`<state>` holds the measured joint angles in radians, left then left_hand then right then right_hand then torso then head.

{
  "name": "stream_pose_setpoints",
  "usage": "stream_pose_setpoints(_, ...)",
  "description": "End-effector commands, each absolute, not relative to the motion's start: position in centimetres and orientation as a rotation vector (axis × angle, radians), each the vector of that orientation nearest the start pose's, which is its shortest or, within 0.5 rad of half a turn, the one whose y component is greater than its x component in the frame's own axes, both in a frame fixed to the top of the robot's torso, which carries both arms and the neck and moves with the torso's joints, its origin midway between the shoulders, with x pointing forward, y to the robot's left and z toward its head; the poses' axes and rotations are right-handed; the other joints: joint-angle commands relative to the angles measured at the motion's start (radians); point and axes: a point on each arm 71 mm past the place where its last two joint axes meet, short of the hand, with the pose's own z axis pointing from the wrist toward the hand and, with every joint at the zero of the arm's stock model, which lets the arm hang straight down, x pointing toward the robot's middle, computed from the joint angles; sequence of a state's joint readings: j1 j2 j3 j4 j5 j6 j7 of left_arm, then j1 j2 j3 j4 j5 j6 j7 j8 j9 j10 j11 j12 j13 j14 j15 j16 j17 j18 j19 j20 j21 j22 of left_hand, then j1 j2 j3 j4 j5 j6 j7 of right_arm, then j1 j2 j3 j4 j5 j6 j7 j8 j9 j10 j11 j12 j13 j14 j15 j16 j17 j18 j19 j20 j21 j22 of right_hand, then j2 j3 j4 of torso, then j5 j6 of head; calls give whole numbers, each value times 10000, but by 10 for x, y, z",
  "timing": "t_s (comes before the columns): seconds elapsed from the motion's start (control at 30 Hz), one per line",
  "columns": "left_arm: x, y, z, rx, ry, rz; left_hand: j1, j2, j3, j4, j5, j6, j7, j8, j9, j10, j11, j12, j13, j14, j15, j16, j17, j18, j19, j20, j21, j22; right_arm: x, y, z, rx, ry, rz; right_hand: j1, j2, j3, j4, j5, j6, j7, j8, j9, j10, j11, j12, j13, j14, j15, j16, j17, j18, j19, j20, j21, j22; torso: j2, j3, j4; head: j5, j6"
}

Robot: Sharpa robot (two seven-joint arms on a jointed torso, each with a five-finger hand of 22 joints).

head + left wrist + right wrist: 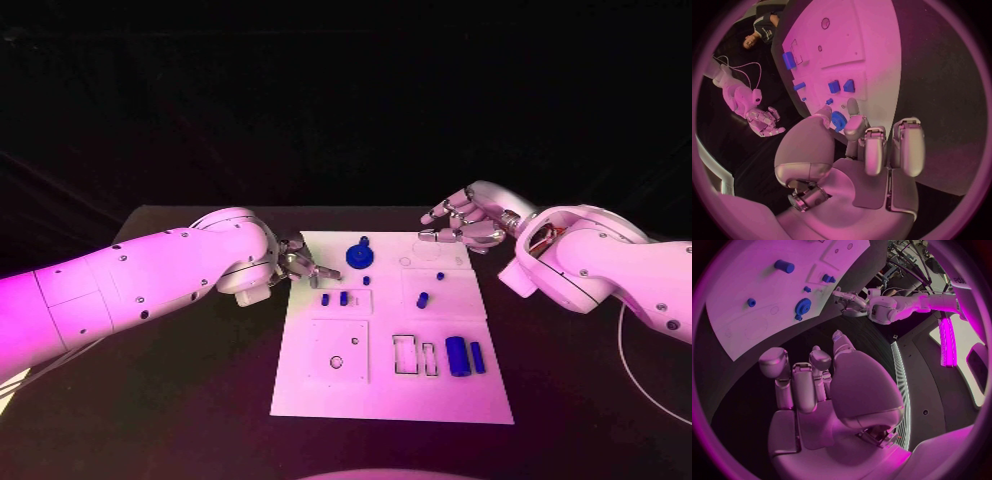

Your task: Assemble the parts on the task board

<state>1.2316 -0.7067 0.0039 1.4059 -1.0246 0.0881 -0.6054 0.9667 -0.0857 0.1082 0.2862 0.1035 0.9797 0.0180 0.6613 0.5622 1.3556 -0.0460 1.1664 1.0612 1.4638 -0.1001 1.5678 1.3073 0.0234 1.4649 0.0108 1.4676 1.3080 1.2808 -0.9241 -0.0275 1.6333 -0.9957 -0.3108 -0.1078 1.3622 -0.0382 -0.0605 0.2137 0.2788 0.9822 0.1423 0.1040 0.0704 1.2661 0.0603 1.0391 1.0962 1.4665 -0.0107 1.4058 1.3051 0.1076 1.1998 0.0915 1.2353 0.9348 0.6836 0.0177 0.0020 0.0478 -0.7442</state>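
Note:
The white task board lies mid-table. Near its far edge lies a round blue part, also seen as the round blue part from both wrists. Two small blue blocks stand close together, a short blue peg lies to their right, and two blue cylinders lie side by side lower right. My left hand hovers at the board's left edge, fingers apart, holding nothing. My right hand hangs over the far right corner with nothing in it.
The board has a square plate with holes and two narrow rectangular slots. Black table surrounds the board. A pale cable curves at the right. My left hand appears in the right wrist view, and my right hand in the left.

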Motion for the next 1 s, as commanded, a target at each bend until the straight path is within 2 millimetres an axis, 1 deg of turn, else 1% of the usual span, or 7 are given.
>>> stream_pose_setpoints(0.03,509,185,-199,-3904,22144,-5321,286,123,-214,-10,-3,-265,104,-73,0,-490,66,-645,-728,1070,28,30,2635,186,373,8,-555,1482,479,-212,-141,2427,17287,8909,-9,78,-59,17,40,-40,5,65,7,-25,-41,-22,-9,455,-63,-21,-9,207,-85,16,-57,-9,9,-5,-2,-19,4)
stream_pose_setpoints(0.13,511,183,-196,-3986,21664,-6142,1086,237,-302,-219,152,-877,350,-197,-27,-1897,288,-2398,-2654,846,201,-419,2042,599,-483,143,-2413,208,479,-212,-141,2442,17285,8894,-9,78,-59,17,40,-40,5,65,7,-25,-41,-22,-9,455,-63,-21,-9,207,-85,16,-57,-9,9,-1,8,-56,3)
stream_pose_setpoints(0.3,515,164,-188,-3256,19953,-8435,3343,472,148,-1017,220,-2376,1160,-878,-571,-4441,1092,-4263,-4075,-2087,1012,-4668,-2451,1425,-3754,720,-8117,-3475,479,-212,-141,2457,17258,8891,-6,82,-74,27,41,-42,5,68,7,-26,-41,-24,-17,454,-64,-31,-17,209,-89,15,-69,-22,4,-8,8,-84,57)
stream_pose_setpoints(0.4,517,152,-184,-2357,18729,-9333,4742,80,1132,-1451,94,-1765,1258,-2576,-2072,-4385,1274,-6239,-5980,-4008,1228,-6926,-4747,1437,-4307,1092,-8991,-3989,480,-212,-141,2455,17251,8898,6,89,-73,25,45,-42,4,70,7,-27,-43,-26,-21,455,-64,-31,-15,208,-87,14,-71,-22,26,-27,-17,-98,95)
stream_pose_setpoints(0.47,518,145,-183,-1651,17996,-9617,5236,-176,1754,-1659,152,-1158,1273,-3566,-2921,-3929,1365,-7392,-7237,-4080,1199,-7198,-5273,1528,-4288,1198,-9178,-4099,480,-211,-141,2450,17257,8907,33,111,-68,23,54,-44,4,73,7,-30,-44,-31,-30,455,-66,-37,-19,209,-88,13,-79,-29,40,-31,-36,-100,115)
stream_pose_setpoints(0.7,517,132,-187,180,17258,-9247,5278,-560,2108,-2041,101,-660,1225,-4471,-3666,-3602,1474,-8508,-8530,-3493,1254,-7061,-5824,1594,-3927,1187,-8912,-3875,480,-209,-141,2439,17284,8926,61,140,-61,23,62,-46,4,77,6,-24,-46,-23,-29,459,-67,-34,-9,208,-82,12,-83,-28,67,-20,-71,-96,169)
stream_pose_setpoints(1.0,520,120,-202,1049,18196,-7936,4810,-782,2444,-2071,92,158,1150,-5030,-4181,-2763,1254,-9253,-9500,-1140,1010,-3822,-3180,1183,-1879,953,-5977,-1910,479,-207,-141,2436,17311,8930,70,158,-58,27,66,-45,4,79,6,-24,-46,-23,-33,459,-68,-36,-10,208,-80,11,-85,-30,68,-26,-83,-95,175)
